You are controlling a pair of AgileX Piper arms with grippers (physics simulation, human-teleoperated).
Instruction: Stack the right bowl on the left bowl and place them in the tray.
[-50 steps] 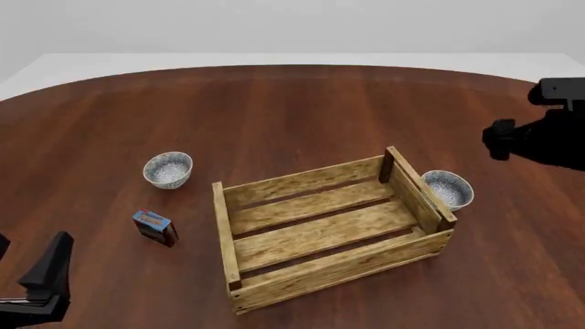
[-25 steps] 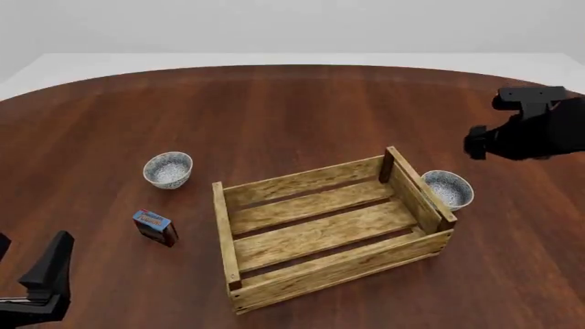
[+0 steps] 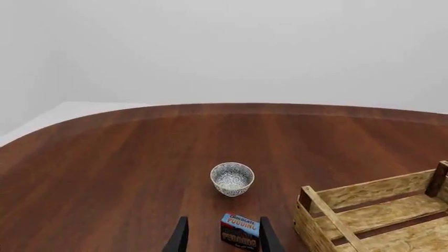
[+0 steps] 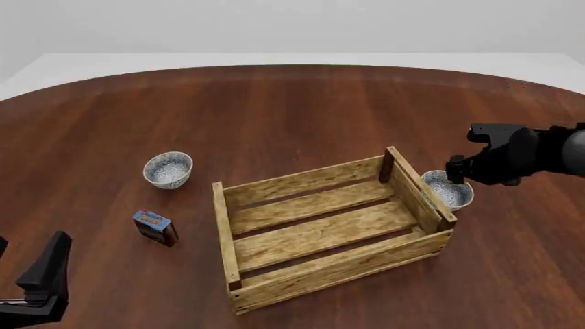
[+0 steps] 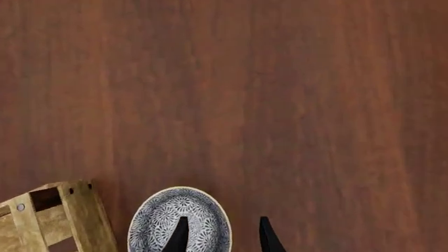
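Right bowl [image 4: 448,188] upright on the table [image 4: 302,103], tucked against the tray's [image 4: 329,229] right end. Right gripper [image 5: 220,233] poised above it, fingers parted across the rim. Left bowl [image 4: 168,169] well left of the tray, blue box [image 4: 155,227] nearby. Left gripper [image 3: 220,236] low, spread wide, empty.

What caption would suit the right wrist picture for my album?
Looking straight down past open jaws at the right bowl beside a corner of the tray.
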